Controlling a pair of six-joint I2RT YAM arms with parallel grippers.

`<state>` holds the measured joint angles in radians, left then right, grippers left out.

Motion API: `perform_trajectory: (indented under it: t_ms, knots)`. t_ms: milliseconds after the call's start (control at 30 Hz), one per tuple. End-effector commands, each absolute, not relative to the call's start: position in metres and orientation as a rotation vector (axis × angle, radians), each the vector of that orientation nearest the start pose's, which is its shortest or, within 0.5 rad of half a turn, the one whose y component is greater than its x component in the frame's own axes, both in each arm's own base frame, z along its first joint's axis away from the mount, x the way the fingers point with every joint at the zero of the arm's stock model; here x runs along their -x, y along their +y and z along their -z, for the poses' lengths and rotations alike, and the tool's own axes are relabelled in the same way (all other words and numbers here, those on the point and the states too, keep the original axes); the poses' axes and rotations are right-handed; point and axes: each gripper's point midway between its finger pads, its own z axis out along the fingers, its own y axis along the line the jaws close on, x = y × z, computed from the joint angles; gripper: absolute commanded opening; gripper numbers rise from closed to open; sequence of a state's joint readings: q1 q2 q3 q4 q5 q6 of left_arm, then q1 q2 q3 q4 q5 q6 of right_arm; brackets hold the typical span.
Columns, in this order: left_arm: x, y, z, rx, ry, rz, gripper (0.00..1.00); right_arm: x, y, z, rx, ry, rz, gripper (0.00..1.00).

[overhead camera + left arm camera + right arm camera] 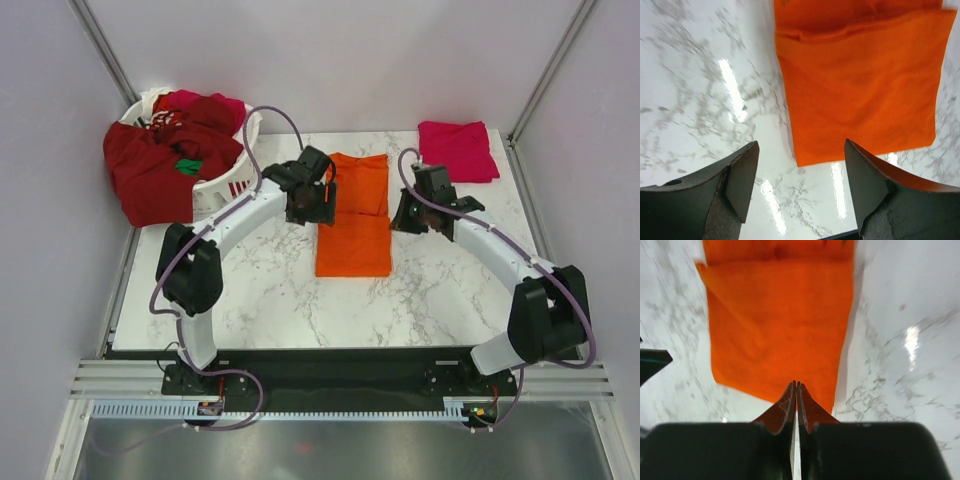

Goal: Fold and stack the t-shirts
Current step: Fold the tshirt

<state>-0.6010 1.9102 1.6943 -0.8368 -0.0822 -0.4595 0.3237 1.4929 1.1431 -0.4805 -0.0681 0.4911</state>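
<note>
Only the top view shows the magenta shirt (458, 150), upper right; wrist views show left gripper (801, 145) spread empty, right gripper (796, 384) clenched over orange shirt (353, 215).

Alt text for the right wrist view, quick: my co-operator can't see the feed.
The right tool, its fingers closed together, points at the near edge of a folded orange t-shirt lying flat on the white marble table. Its tips overlap that edge in the picture; they pinch no cloth.
</note>
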Motion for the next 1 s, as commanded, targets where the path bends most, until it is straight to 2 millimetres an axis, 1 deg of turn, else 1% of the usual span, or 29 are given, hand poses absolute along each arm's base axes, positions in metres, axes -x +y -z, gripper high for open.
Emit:
perform_trajectory:
  t_ms: [0, 33, 67, 133, 167, 233, 267, 300, 333, 367, 400, 433, 467, 500, 533, 567, 600, 633, 667, 700, 733, 767, 800, 833, 900, 933, 967]
  knots:
    - [-0.342, -0.281, -0.114, -0.172, 2.65, 0.361, 0.75, -0.324, 0.197, -0.094, -0.079, 2.559, -0.8, 0.07]
    - [-0.337, -0.284, -0.112, -0.154, 2.653, 0.387, 0.75, -0.321, 0.198, -0.082, -0.074, 2.588, -0.811, 0.02]
    - [-0.327, -0.281, -0.098, -0.144, 2.686, 0.379, 0.75, -0.32, 0.201, -0.078, -0.059, 2.591, -0.83, 0.0]
    - [-0.322, -0.28, -0.088, -0.117, 2.706, 0.386, 0.73, -0.315, 0.198, -0.062, -0.056, 2.629, -0.815, 0.0]
    - [-0.315, -0.276, -0.077, -0.12, 2.736, 0.363, 0.73, -0.315, 0.198, -0.058, -0.053, 2.633, -0.813, 0.0]
    - [-0.31, -0.271, -0.067, -0.12, 2.763, 0.341, 0.73, -0.307, 0.195, -0.044, -0.057, 2.672, -0.795, 0.0]
    - [-0.304, -0.267, -0.058, -0.123, 2.786, 0.322, 0.73, -0.301, 0.193, -0.036, -0.061, 2.692, -0.789, 0.0]
    - [-0.302, -0.266, -0.056, -0.126, 2.793, 0.317, 0.73, -0.299, 0.19, -0.032, -0.068, 2.7, -0.772, 0.0]
    - [-0.311, -0.276, -0.059, -0.083, 2.747, 0.376, 0.69, -0.295, 0.187, -0.026, -0.075, 2.716, -0.753, 0.0]
    - [-0.305, -0.273, -0.052, -0.081, 2.764, 0.365, 0.69, -0.292, 0.184, -0.021, -0.079, 2.727, -0.739, 0.0]
    - [-0.303, -0.273, -0.052, -0.081, 2.761, 0.367, 0.69, -0.283, 0.18, -0.011, -0.088, 2.756, -0.716, 0.0]
    - [-0.3, -0.272, -0.05, -0.071, 2.767, 0.368, 0.69, -0.28, 0.175, -0.005, -0.097, 2.767, -0.69, 0.0]
    - [-0.292, -0.269, -0.043, -0.075, 2.781, 0.359, 0.69, -0.276, 0.173, 0.0, -0.105, 2.775, -0.68, 0.0]
    - [-0.289, -0.268, -0.042, -0.071, 2.784, 0.36, 0.68, -0.266, 0.17, 0.008, -0.114, 2.804, -0.668, 0.0]
    - [-0.283, -0.268, -0.04, -0.069, 2.791, 0.359, 0.68, -0.262, 0.17, 0.011, -0.118, 2.808, -0.673, 0.0]
    - [-0.271, -0.265, -0.032, -0.085, 2.814, 0.344, 0.68, -0.256, 0.166, 0.017, -0.125, 2.821, -0.664, 0.02]
    - [-0.265, -0.265, -0.033, -0.087, 2.816, 0.348, 0.68, -0.252, 0.164, 0.021, -0.129, 2.831, -0.65, 0.03]
    - [-0.257, -0.264, -0.03, -0.073, 2.831, 0.344, 0.68, -0.25, 0.161, 0.022, -0.132, 2.831, -0.633, 0.05]
    - [-0.242, -0.261, -0.022, -0.089, 2.858, 0.326, 0.68, -0.245, 0.156, 0.026, -0.136, 2.841, -0.596, 0.12]
    - [-0.235, -0.26, -0.019, -0.088, 2.868, 0.317, 0.68, -0.244, 0.151, 0.027, -0.139, 2.845, -0.565, 0.14]
    - [-0.229, -0.259, -0.021, -0.071, 2.868, 0.324, 0.68, -0.242, 0.148, 0.025, -0.141, 2.841, -0.542, 0.16]
    - [-0.217, -0.256, -0.017, -0.083, 2.883, 0.308, 0.68, -0.237, 0.14, 0.027, -0.152, 2.855, -0.489, 0.2]
    - [-0.213, -0.255, -0.017, -0.084, 2.883, 0.304, 0.68, -0.236, 0.137, 0.025, -0.156, 2.855, -0.467, 0.21]
    - [-0.207, -0.251, -0.018, -0.075, 2.882, 0.305, 0.68, -0.234, 0.134, 0.018, -0.162, 2.842, -0.453, 0.22]
    - [-0.202, -0.251, -0.021, -0.078, 2.875, 0.316, 0.68, -0.232, 0.13, 0.01, -0.177, 2.825, -0.427, 0.25]
    - [-0.201, -0.252, -0.025, -0.073, 2.871, 0.335, 0.67, -0.236, 0.13, -0.003, -0.194, 2.786, -0.436, 0.25]
    - [-0.202, -0.254, -0.035, -0.071, 2.85, 0.368, 0.67, -0.236, 0.128, -0.013, -0.21, 2.786, -0.421, 0.3]
